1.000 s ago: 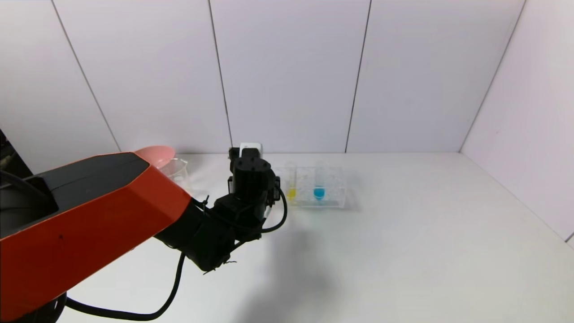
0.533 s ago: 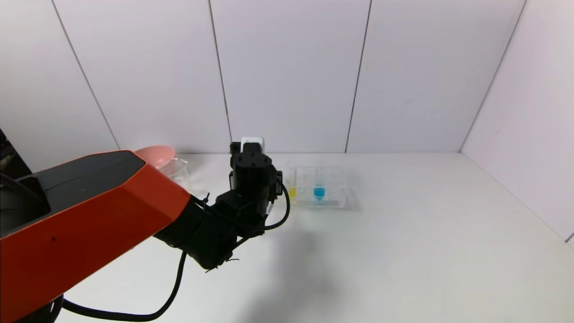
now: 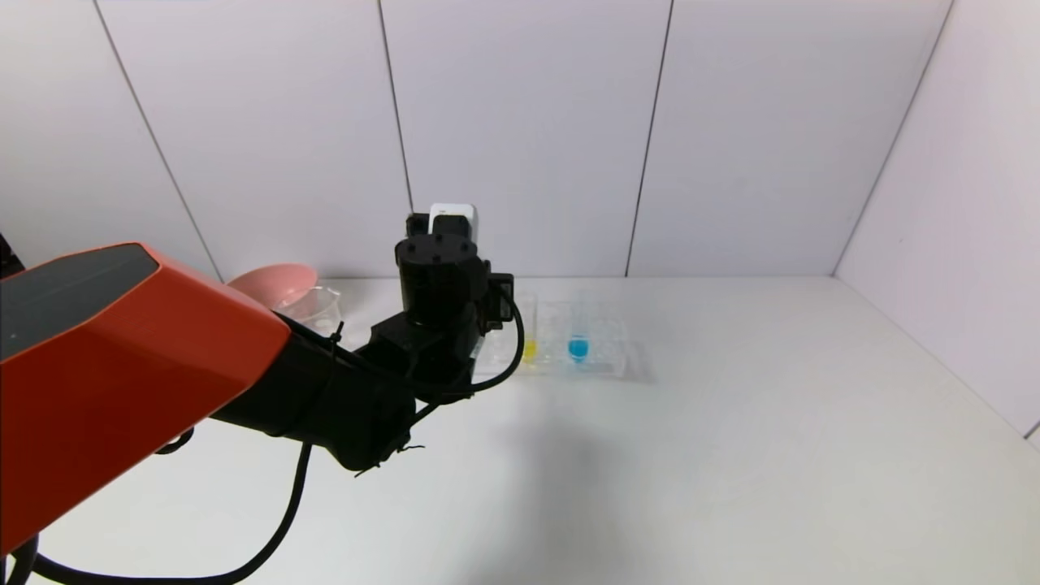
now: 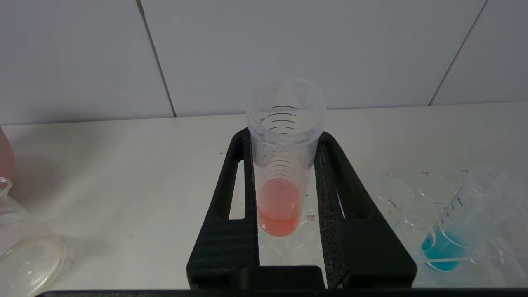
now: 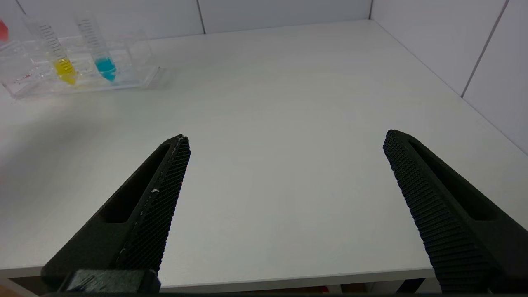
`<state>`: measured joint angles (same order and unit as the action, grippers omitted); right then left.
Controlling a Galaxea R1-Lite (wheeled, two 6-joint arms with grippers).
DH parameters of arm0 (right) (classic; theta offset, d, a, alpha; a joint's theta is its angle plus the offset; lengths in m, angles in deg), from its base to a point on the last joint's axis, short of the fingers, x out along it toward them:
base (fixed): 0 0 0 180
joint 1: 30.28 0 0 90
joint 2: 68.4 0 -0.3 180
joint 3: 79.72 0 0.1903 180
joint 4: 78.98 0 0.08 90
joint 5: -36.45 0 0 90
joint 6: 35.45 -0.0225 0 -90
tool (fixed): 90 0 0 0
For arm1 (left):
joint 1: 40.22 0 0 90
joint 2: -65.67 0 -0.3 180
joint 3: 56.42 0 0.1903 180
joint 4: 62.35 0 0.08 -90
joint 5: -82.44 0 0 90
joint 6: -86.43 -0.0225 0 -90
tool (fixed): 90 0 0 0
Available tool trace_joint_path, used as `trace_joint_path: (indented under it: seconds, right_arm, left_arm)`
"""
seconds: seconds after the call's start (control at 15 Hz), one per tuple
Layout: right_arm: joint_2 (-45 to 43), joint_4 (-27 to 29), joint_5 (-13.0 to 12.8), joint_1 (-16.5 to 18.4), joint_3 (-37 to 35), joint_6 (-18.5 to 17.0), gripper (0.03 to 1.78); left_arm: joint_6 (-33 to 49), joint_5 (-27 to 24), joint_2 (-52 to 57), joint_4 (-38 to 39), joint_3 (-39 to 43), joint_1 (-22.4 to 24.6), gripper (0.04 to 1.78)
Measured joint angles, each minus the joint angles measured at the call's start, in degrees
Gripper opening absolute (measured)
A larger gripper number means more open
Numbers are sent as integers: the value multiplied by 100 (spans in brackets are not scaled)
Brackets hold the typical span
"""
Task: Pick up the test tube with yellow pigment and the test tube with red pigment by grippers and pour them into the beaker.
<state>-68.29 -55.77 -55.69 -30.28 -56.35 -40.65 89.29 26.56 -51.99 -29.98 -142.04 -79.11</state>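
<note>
My left gripper [image 4: 284, 136] is shut on the test tube with red pigment [image 4: 278, 206] and holds it upright above the clear tube rack [image 4: 396, 198]. In the head view its wrist [image 3: 439, 280] hides the red tube. The test tube with yellow pigment [image 3: 529, 349] stands in the rack [image 3: 605, 361], just right of the left gripper; it also shows in the right wrist view [image 5: 64, 68]. The beaker [image 3: 313, 305] stands at the back left, left of the gripper, and also shows in the left wrist view [image 4: 24, 255]. My right gripper [image 5: 286, 140] is open and empty above the table's front edge.
A tube with a blue bottom [image 3: 578, 348] stands in the rack beside the yellow one. A pink bowl [image 3: 272, 280] sits behind the beaker against the back wall. White wall panels close the back and the right side.
My left gripper has risen and shifted slightly left with the red tube, lifting it up from the rack. The rack, the yellow tube and the blue tube have stayed in place.
</note>
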Motion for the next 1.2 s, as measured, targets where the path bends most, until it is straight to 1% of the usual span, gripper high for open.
trace_joint_path:
  seconds: [0.13, 0.33, 0.47, 0.6, 0.67, 0.8, 1.0, 1.2]
  right_arm:
    - [0, 0, -2, 0, 0, -2, 171]
    - [0, 0, 0, 0, 0, 2, 171]
    - [0, 0, -2, 0, 0, 0, 171]
    - [0, 0, 2, 0, 0, -2, 171]
    - [0, 0, 0, 0, 0, -2, 171]
    - [0, 2, -2, 0, 0, -2, 171]
    - [-1, 0, 0, 0, 0, -2, 171]
    - [0, 0, 0, 0, 0, -2, 171]
  left_arm:
    - [-2, -91, 182, -168, 140, -2, 43]
    - [-2, -532, 706, -613, 592, 57, 43]
    - [-44, -976, 1259, -1101, 986, 210, 43]
    - [-202, -1530, 1919, -1691, 1369, 542, 43]
    - [-311, -1858, 2249, -1977, 1541, 802, 43]
    - [-556, -2578, 2883, -2504, 1841, 1521, 43]
    - [-1003, -3828, 3660, -3276, 2105, 2955, 43]
    - [-1642, -5063, 4013, -3695, 2175, 4406, 43]
